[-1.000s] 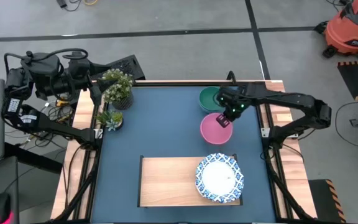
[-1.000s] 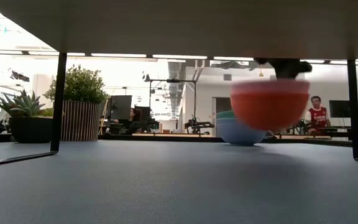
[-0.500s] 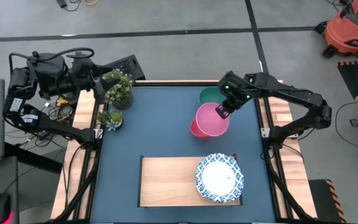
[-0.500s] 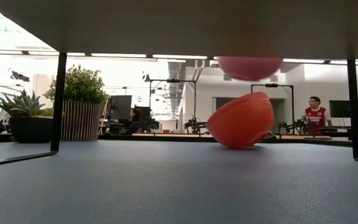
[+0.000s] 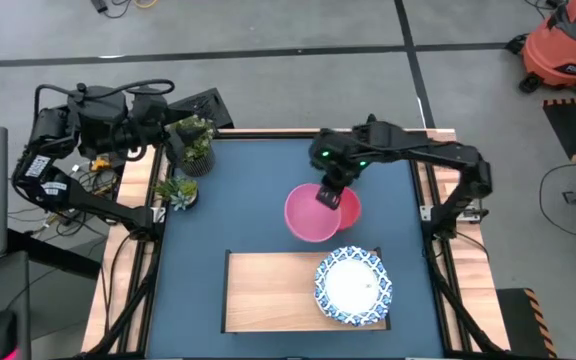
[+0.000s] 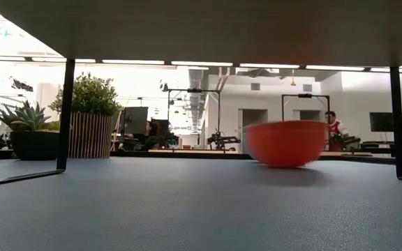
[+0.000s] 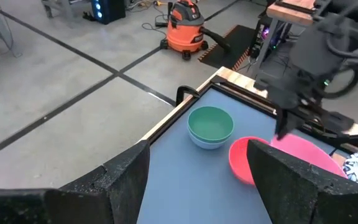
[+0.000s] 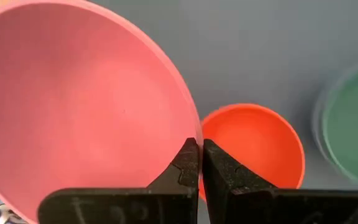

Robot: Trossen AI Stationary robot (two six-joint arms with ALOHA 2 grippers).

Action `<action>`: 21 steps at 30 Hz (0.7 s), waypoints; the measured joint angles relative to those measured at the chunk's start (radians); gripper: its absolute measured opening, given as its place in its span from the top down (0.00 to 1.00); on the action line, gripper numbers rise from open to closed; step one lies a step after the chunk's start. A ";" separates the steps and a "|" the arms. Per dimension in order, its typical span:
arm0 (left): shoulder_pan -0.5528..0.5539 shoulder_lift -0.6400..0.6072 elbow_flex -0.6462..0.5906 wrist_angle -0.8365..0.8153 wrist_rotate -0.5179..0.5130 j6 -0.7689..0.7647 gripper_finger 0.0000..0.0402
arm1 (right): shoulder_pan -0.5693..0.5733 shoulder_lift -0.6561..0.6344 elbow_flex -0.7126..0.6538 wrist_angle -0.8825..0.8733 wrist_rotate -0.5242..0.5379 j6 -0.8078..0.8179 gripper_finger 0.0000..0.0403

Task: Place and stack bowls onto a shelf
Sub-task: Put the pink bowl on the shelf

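Note:
My right gripper [image 5: 326,197] is shut on a pink bowl [image 5: 311,213], held above the blue table between the far edge and the shelf [image 5: 268,291]. Below it a red bowl [image 6: 286,143] is rocking on the table, and a green bowl [image 7: 210,125] stands beyond it near the far right corner. A white plate with a blue patterned rim [image 5: 353,287] rests on the shelf's right end. My left gripper [image 7: 197,180] hangs open off the table's far left corner, with nothing between its fingers. My right gripper pinches the pink bowl's rim [image 8: 188,134] on the side toward the table's right, one finger inside and one outside. The fingers come from above, slanting down. The bowl is lifted clear of the table, its opening upward and a little tilted.
Two potted plants [image 5: 190,140] [image 5: 178,190] stand at the far left of the table. Wooden strips [image 5: 446,190] run along the sides. The left part of the shelf board is bare wood. In the low view a dark post [image 6: 65,115] stands at the left.
My right gripper has risen with the pink bowl and moved toward the table's left, rolling its wrist. A red bowl came out from under the pink one, rocked on its side on the table and is still rocking.

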 joint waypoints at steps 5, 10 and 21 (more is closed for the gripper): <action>0.000 0.000 0.000 -0.001 0.000 -0.041 0.37 | 0.054 0.133 0.195 -0.041 0.000 -0.104 0.94; 0.000 0.000 0.000 -0.001 -0.001 -0.085 0.37 | 0.097 0.242 0.353 -0.103 0.000 -0.171 0.94; 0.000 0.000 0.000 -0.002 0.002 -0.088 0.37 | 0.204 0.358 0.499 -0.078 0.000 -0.119 0.94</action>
